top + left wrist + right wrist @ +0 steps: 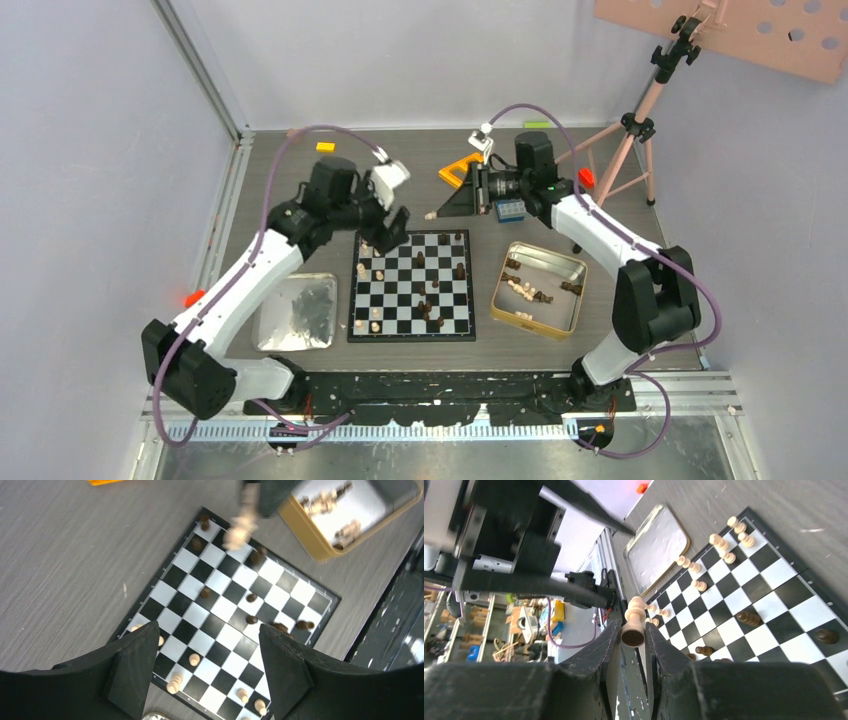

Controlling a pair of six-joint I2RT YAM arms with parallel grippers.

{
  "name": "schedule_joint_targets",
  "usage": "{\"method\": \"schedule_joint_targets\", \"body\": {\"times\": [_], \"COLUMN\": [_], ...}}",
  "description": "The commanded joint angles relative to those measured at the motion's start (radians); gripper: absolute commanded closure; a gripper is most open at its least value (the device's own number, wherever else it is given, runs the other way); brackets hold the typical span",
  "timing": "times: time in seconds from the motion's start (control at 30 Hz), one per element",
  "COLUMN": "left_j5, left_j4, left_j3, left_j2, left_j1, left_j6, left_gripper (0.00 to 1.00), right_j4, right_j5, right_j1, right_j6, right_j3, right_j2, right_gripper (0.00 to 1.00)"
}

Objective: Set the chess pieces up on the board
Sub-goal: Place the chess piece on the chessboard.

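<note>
- Right now my right gripper (633,632) is clamped on a light tan chess piece (634,617), carried in the air near the board's far edge with its base toward the wrist camera.
- My left gripper (207,652) hangs over the board's left side, jaws apart and nothing between them.
- The board (220,609) lies flat between the silver tray (282,305) and the gold-rimmed tin (497,300), and it is only partly set.
- The light pieces (719,545) gather along the edge nearest my left arm, some in a rough line, though not in two full ranks.
- The dark pieces (251,597) stand scattered over the middle and the right side; I judge most are not on home squares.
- The tin holds several more light and dark pieces, so fetching is left.
- The tray shows dark shapes (316,305) along its right side, too small to say whether they are pieces.
- I judge the task somewhere around midway, with the light side further along than the dark.
</note>
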Motion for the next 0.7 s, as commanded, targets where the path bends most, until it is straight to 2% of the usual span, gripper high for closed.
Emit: {"method": "schedule_joint_targets", "body": {"times": [0.0,0.17,0.3,0.43,0.67], "left_j5": [0.285,0.556,0.706,0.768,0.804], "left_j4": [0.085,0.234,0.456,0.693,0.951], "left_j3": [0.114,0.144,0.101,0.052,0.016], "left_j2": [0.07,0.162,0.22,0.25,0.307], "left_j1": [0.176,0.269,0.285,0.287,0.287], "left_j6": [-0.224,-0.506,-0.77,-1.006,-1.256], "left_gripper": [0.25,0.27,0.29,0.31,0.38], "right_j4": [0.074,0.089,0.13,0.196,0.369], "right_j5": [-0.027,-0.025,-0.026,-0.013,-0.001], "right_j1": [-0.042,-0.059,-0.06,-0.06,-0.06], "right_j6": [0.023,0.032,0.082,0.14,0.266], "right_j3": [0.006,0.03,0.049,0.04,0.013], "right_j2": [-0.093,-0.134,-0.14,-0.139,-0.111], "right_gripper": [0.99,0.99,0.99,0.99,0.99]}}
